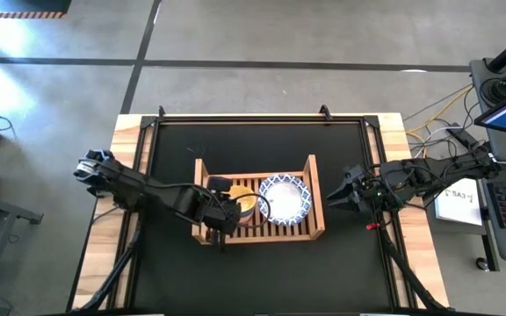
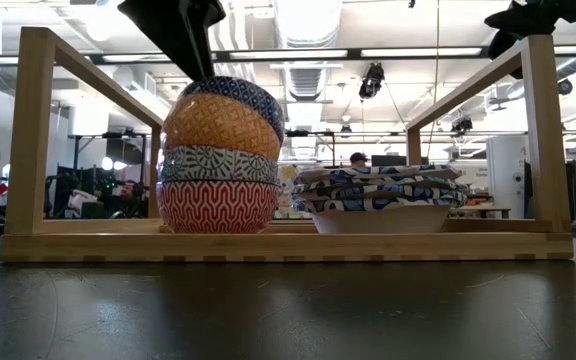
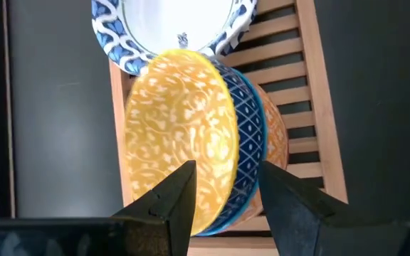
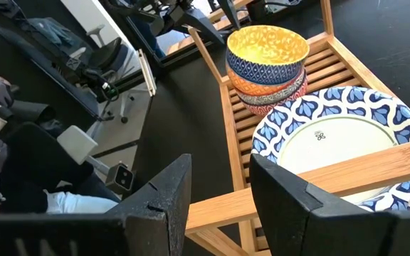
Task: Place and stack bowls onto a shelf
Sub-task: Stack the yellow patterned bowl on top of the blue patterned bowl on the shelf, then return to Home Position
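The left pincer (image 3: 223, 195) is seen spread astride the tilted top bowl's (image 3: 184, 135) rim on the shelf (image 1: 316, 197) (right pincer (image 4: 216, 192) spread, waiting beside).

Shelf (image 1: 316, 197) sits at the middle of the bench (image 1: 174, 149), long side across. Inside it, two stacks stand side by side on the slatted base: stack of small bowls (image 2: 218, 160) toward the left arm's side, stack of large bowls (image 2: 383, 195) toward the right arm's side, close together. Small stack is four high, its top bowl (image 2: 240, 92) tilted. Left gripper (image 1: 222, 213) is above the small stack, fingers (image 3: 173, 199) either side of the top bowl's rim. Right gripper (image 1: 330, 196) waits just outside the shelf's right wall.
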Motion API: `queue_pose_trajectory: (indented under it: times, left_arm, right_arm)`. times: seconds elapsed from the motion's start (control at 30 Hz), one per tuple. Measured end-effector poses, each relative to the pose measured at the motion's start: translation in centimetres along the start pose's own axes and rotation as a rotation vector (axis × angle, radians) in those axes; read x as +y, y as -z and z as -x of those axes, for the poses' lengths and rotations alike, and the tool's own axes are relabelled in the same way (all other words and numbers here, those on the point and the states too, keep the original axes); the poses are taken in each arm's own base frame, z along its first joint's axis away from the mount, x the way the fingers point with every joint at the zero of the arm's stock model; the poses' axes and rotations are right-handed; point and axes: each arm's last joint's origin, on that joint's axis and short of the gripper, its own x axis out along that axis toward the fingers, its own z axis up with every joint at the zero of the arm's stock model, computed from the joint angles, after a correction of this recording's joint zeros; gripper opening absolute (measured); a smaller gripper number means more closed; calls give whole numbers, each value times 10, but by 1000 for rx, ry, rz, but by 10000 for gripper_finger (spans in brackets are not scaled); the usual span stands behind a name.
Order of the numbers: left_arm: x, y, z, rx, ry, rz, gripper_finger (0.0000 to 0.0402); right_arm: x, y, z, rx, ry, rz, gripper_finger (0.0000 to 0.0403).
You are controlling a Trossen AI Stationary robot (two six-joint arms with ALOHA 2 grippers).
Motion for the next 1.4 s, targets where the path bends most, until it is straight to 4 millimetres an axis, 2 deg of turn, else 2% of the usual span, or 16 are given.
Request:
queue_pose_trajectory:
  times: [0.33,0.63,0.83,0.93,1.07,1.3,1.4]
  left_arm:
    - [-2,3,13,-28,19,47,135]
    - [-2,12,40,-115,-95,84,135]
    - [14,29,64,-128,-139,126,135]
    - [23,42,75,-165,-149,153,135]
    - [32,72,78,-204,-173,183,135]
    - [51,129,70,-372,-199,303,135]
    - [57,153,58,-435,-223,362,135]
  right_arm:
    - [0,0,0,0,0,0,132]
    - [0,0,0,0,0,0,132]
    - [0,0,0,0,0,0,132]
    - [0,0,0,0,0,0,132]
    - [0,0,0,0,0,0,132]
    - [0,0,0,0,0,0,132]
    - [0,0,0,0,0,0,132]
